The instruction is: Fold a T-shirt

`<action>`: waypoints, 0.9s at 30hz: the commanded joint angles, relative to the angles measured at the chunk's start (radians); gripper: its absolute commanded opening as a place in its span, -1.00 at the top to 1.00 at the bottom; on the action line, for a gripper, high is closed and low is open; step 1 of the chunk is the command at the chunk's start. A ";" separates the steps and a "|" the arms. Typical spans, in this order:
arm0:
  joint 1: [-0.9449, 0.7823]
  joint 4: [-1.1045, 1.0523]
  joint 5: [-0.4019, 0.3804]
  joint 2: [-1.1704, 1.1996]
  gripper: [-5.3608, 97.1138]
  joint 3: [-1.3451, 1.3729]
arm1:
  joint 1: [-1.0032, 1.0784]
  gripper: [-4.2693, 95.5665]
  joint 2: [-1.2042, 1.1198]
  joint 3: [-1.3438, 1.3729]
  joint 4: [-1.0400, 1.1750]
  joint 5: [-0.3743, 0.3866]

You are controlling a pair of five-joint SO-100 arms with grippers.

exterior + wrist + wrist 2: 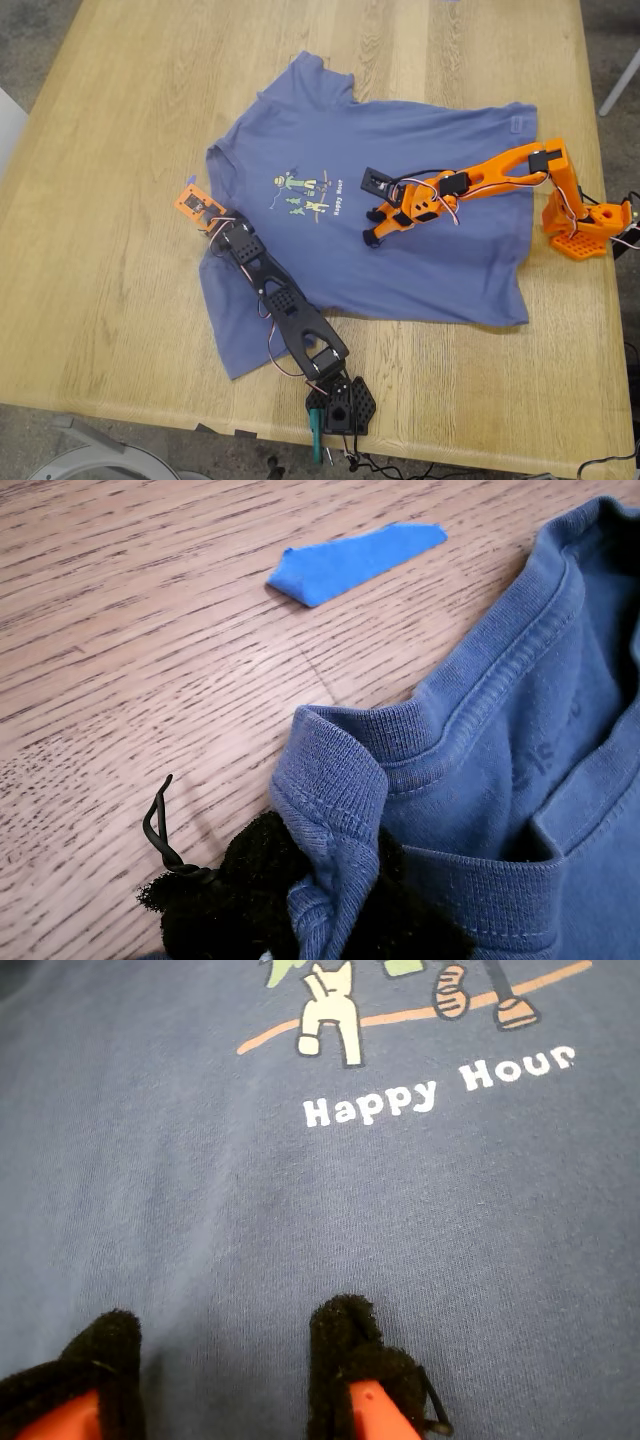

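Observation:
The blue-purple T-shirt (420, 190) lies spread flat on the wooden table, its collar toward the exterior view's left and its cartoon print (305, 192) facing up. My first gripper (213, 222), on the black arm, is shut on the shirt's collar; in the first wrist view its black pads (250, 880) pinch the bunched ribbed collar (335, 800). My second gripper (372, 238), on the orange arm, is open over the middle of the shirt. Its two black pads (345, 1335) stand apart on or just above the fabric, near the "Happy Hour" text (440, 1085).
A small blue scrap (355, 560) lies on the bare table (120, 120) just beyond the collar. The orange arm's base (580, 225) stands at the exterior view's right edge of the shirt, and the black arm's base (340, 405) at the table's near edge.

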 commanded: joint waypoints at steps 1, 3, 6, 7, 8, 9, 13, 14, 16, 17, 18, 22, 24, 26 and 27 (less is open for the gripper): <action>0.078 0.041 -0.011 0.048 0.90 -0.044 | -0.038 0.35 -0.006 -0.031 -0.006 0.046; 0.077 0.049 -0.011 0.058 0.90 -0.044 | -0.069 0.35 -0.017 -0.040 0.002 0.092; 0.075 0.061 -0.009 0.074 0.90 -0.044 | -0.120 0.33 -0.018 -0.048 0.031 0.178; 0.074 0.064 -0.008 0.077 0.90 -0.044 | -0.137 0.32 -0.018 -0.057 0.064 0.206; 0.072 0.066 -0.008 0.081 0.90 -0.044 | -0.150 0.31 -0.018 -0.061 0.089 0.225; 0.072 0.069 -0.008 0.083 0.90 -0.044 | -0.164 0.30 -0.018 -0.063 0.107 0.239; 0.071 0.083 -0.006 0.100 0.90 -0.044 | -0.212 0.29 -0.018 -0.066 0.173 0.281; 0.071 0.086 -0.006 0.104 0.90 -0.044 | -0.221 0.29 -0.017 -0.069 0.196 0.288; 0.074 0.095 -0.006 0.117 0.90 -0.043 | -0.239 0.29 -0.014 -0.080 0.261 0.307; 0.075 0.098 -0.006 0.123 0.90 -0.043 | -0.247 0.29 -0.014 -0.086 0.287 0.311; 0.077 0.101 -0.006 0.129 0.90 -0.043 | -0.252 0.30 -0.012 -0.092 0.325 0.318; 0.083 0.118 -0.006 0.158 0.90 -0.043 | -0.256 0.32 -0.011 -0.092 0.411 0.318; 0.086 0.133 -0.006 0.181 0.90 -0.043 | -0.256 0.34 -0.011 -0.089 0.442 0.308; 0.092 0.160 -0.005 0.209 0.90 -0.043 | -0.256 0.38 -0.014 -0.094 0.480 0.281; 0.095 0.172 -0.005 0.225 0.90 -0.043 | -0.256 0.38 -0.018 -0.097 0.491 0.275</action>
